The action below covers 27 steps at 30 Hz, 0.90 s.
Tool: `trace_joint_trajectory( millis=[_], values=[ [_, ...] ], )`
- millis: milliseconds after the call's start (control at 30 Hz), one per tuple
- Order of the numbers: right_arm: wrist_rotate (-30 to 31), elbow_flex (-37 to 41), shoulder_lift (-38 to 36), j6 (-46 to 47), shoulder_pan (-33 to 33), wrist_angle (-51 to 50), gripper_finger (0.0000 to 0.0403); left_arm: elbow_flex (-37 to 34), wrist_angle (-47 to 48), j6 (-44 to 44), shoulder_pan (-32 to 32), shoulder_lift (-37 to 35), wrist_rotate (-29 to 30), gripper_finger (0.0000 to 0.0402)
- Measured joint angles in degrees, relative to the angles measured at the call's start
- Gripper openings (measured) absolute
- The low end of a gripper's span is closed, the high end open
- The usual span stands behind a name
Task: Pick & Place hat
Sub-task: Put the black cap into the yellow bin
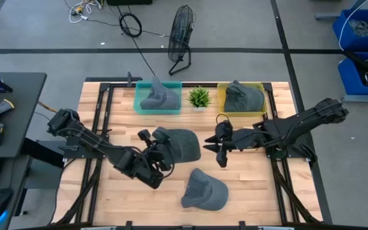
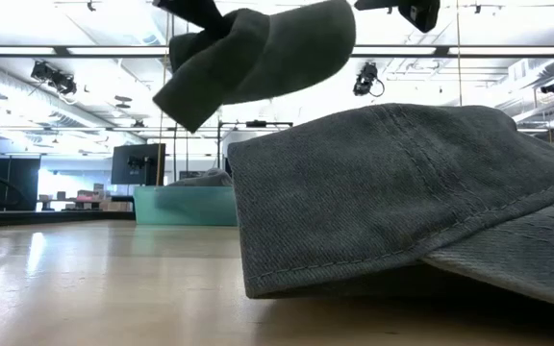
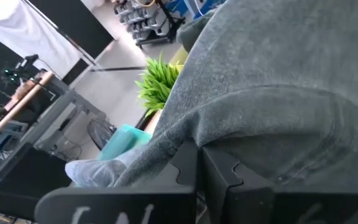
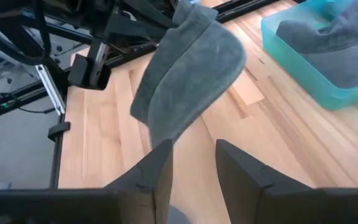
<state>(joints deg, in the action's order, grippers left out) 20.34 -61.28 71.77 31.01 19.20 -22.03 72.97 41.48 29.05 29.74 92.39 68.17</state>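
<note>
Grey hats are spread over the scene. One grey hat [image 1: 179,145] [image 2: 258,53] [image 4: 188,74] is in the air over the table's middle, and my left gripper [image 1: 153,155] [image 3: 199,163] is shut on it. A second hat [image 1: 204,190] [image 2: 402,192] lies flat on the wood near the table's near edge. My right gripper [image 1: 220,145] [image 4: 194,168] is open. It hovers just right of the lifted hat, pointing at it and touching nothing. A teal bin [image 1: 158,97] [image 4: 316,56] and a yellow bin [image 1: 241,97] each hold a hat. My left gripper pinches the lifted hat's cloth at its left edge [image 3: 185,134] between the two fingers, coming from the table's left. The hat is lifted clear of the table and droops to the right of the fingers [image 2: 258,53]. How many layers are held cannot be seen.
A small green plant [image 1: 199,97] [image 3: 157,81] stands between the two bins at the far edge. Bare wood [image 1: 248,185] shows right of the lying hat and along the left side [image 1: 107,108]. A fan [image 1: 181,38] stands on the floor beyond the table.
</note>
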Motion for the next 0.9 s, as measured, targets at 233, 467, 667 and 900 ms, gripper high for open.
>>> trace_joint_trajectory(
  millis=[233, 467, 667, 900],
  values=[
    [-2.5, 0.0, 4.0, -0.7, -0.6, 4.0, 0.0123, 0.0, -0.6, -0.2, -0.1, 0.1, 0.7, 0.0006],
    [-6.0, 0.0, 5.5, -3.6, -1.9, 9.0, 0.0123, 0.0, -1.5, -1.3, -1.0, 0.1, 1.2, 0.0005],
    [-5.9, 0.0, 5.5, -4.5, -3.7, 8.9, 0.0117, 0.0, -8.8, -9.0, -1.3, 0.2, 2.3, 0.001],
    [-6.0, 0.0, 5.5, -6.4, -4.2, 5.9, 0.0026, -0.1, -9.9, -11.9, -2.6, 0.2, -1.7, 0.002]
  ],
)
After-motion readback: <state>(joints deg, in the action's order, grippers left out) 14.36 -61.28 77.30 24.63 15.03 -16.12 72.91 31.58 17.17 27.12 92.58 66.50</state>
